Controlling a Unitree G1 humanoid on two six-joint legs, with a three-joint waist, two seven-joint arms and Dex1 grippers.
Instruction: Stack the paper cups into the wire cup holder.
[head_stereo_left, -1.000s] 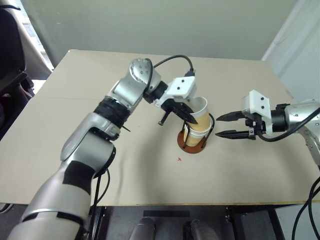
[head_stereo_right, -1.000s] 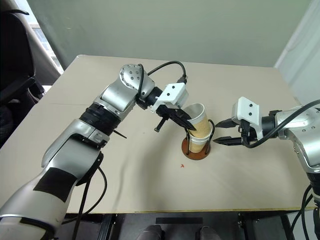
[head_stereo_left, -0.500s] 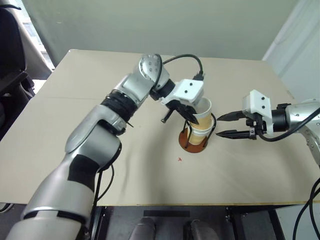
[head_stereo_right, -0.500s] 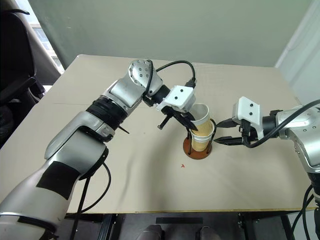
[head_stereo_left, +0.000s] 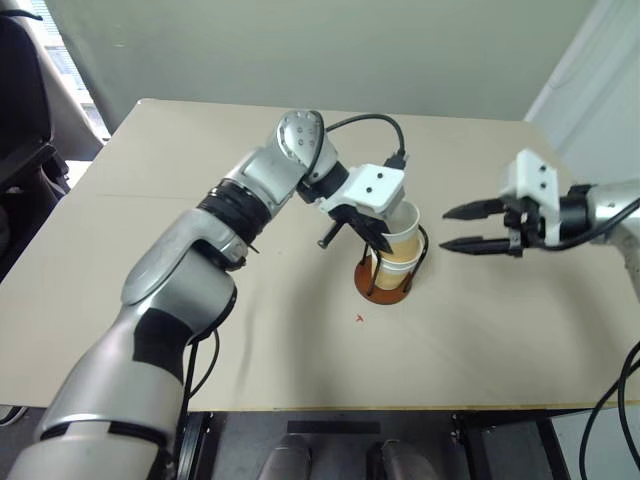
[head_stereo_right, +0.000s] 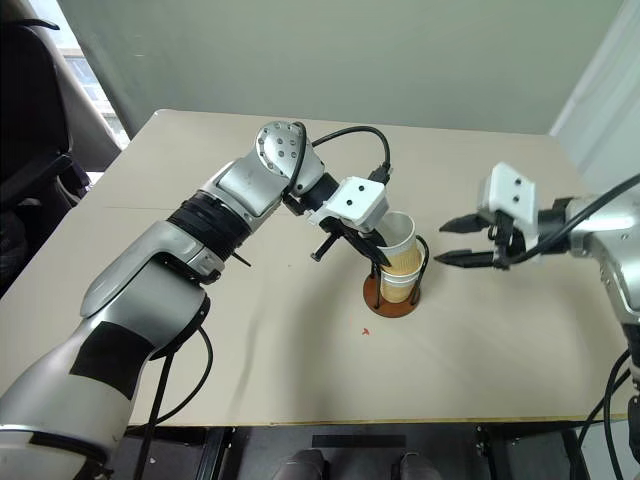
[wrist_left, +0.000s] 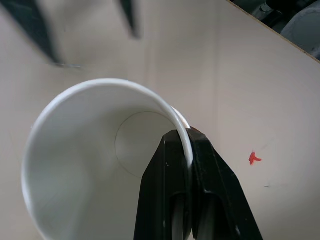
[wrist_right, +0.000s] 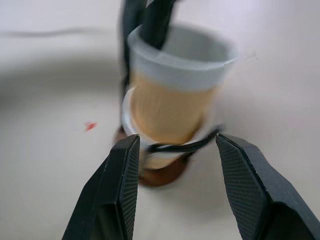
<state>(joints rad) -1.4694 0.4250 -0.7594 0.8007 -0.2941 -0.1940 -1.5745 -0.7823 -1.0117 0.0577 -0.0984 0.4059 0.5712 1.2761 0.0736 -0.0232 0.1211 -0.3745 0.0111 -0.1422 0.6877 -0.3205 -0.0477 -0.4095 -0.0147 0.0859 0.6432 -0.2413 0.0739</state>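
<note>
Over the wire cup holder (head_stereo_left: 388, 282), your left tool (head_stereo_left: 377, 236) pinches the top cup's (head_stereo_left: 402, 228) rim, cup tilted; right tool (head_stereo_left: 458, 228) open, empty, beside.

Bare bench (head_stereo_left: 150, 230) all around the wire cup holder (head_stereo_left: 385, 285), left gripper (head_stereo_left: 378, 238) blocking the way in from above, jaws pinching the top cup (head_stereo_left: 400, 232), right gripper (head_stereo_left: 462, 228) apart at its right

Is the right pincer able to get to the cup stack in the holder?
Probably yes. The right pincer is open, beside the wire cup holder, with bare table between. But the left pincer pinches the top cup's rim.
</note>
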